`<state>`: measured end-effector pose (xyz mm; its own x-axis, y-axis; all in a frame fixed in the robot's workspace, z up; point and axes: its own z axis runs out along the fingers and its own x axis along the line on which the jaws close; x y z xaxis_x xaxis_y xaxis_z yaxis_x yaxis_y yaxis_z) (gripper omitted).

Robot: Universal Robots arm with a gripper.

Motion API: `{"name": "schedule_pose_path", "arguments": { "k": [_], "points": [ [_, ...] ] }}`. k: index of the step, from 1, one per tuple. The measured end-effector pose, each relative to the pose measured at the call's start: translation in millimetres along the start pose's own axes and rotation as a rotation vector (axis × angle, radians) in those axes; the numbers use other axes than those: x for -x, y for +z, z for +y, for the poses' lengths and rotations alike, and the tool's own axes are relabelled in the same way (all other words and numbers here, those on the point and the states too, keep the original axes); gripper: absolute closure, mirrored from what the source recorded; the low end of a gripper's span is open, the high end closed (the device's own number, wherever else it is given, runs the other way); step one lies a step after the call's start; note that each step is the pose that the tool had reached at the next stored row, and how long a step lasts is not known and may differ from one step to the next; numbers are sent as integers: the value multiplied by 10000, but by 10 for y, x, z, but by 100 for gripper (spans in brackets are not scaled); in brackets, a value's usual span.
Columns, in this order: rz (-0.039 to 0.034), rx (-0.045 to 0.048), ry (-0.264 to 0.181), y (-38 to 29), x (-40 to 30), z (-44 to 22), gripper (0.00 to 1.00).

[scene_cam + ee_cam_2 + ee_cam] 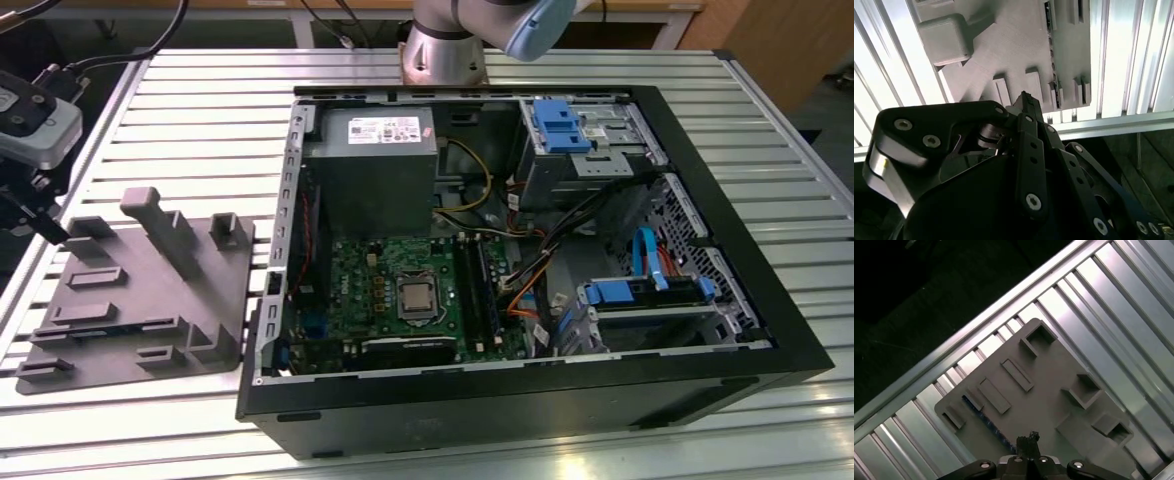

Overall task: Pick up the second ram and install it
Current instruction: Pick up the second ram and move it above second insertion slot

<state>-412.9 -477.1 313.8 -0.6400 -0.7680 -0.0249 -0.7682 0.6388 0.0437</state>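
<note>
Slatted metal table [174, 90] is carrying everything I am watching: an open case [747, 330] lying on its side toward the exterior view's right, and a grey fixture [134, 330] sitting flat on the slats just beside it, on the exterior view's left. Inside the case I am seeing the green board [374, 275] with its silver processor [416, 297] and the black slots [475, 290] running alongside it. The arm's base [447, 50] is standing behind the case.

I am keeping the gripper [51, 228] up above the fixture's side at the exterior view's far left, well apart from the case. In both wrist views its claw [1027, 441] is looking pressed together at the tip, pinching nothing and hanging over the fixture without touching it.

The ram [986, 417] is lying on edge in a groove of the fixture. In the first wrist view it is showing as a thin blue strip running just inside one edge of the fixture. The claw's tip is hovering near one end of that strip.
</note>
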Motion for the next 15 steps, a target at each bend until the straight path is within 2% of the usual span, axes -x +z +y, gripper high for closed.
{"name": "schedule_pose_path", "arguments": {
  "k": [15],
  "points": [
    [61,35,-1409,5,-1,1,89]
  ]
}}
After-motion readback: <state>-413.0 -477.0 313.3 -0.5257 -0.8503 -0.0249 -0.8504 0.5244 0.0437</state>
